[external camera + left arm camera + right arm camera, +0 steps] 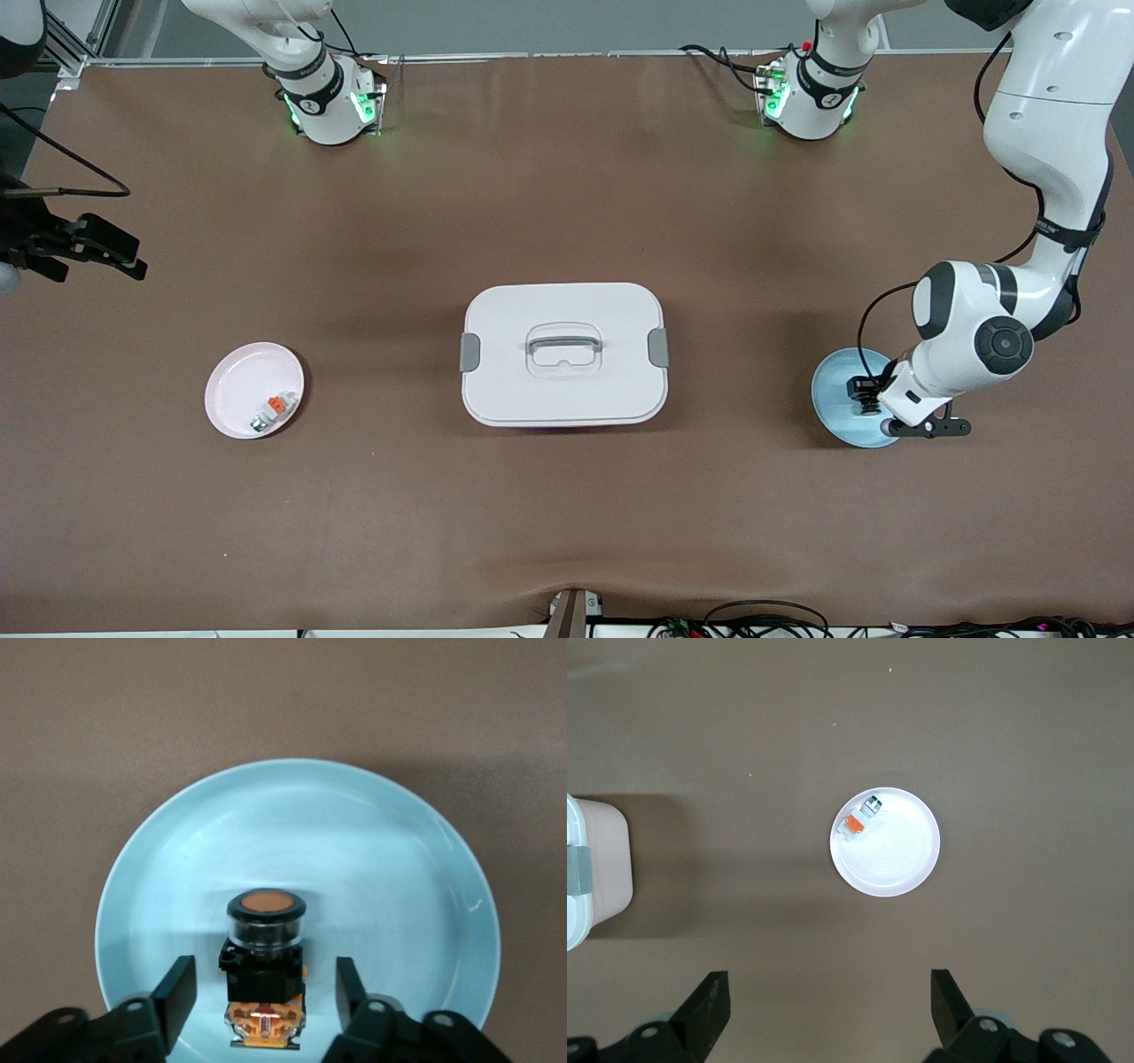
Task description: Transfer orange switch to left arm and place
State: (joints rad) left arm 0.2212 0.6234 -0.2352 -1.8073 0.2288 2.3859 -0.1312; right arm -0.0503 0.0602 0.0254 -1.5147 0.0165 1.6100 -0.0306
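The orange switch [264, 943] lies on its side on a light blue plate [354, 842] at the left arm's end of the table, its orange face pointing away from the wrist. My left gripper [264, 979] is open low over that plate [837, 416]. A finger stands on either side of the switch's black body [869, 406], with a gap at each. The white box [563, 354] with grey latches sits mid-table between the two plates. My right gripper [829, 988] waits open and empty, up over the right arm's end of the table [133, 257].
A pink plate [239, 390] toward the right arm's end holds a small white-grey piece with an orange tab [273, 409]; the right wrist view shows the pink plate [895, 859], that piece [862, 815] and a corner of the box [594, 868]. Cables lie along the table edge nearest the front camera.
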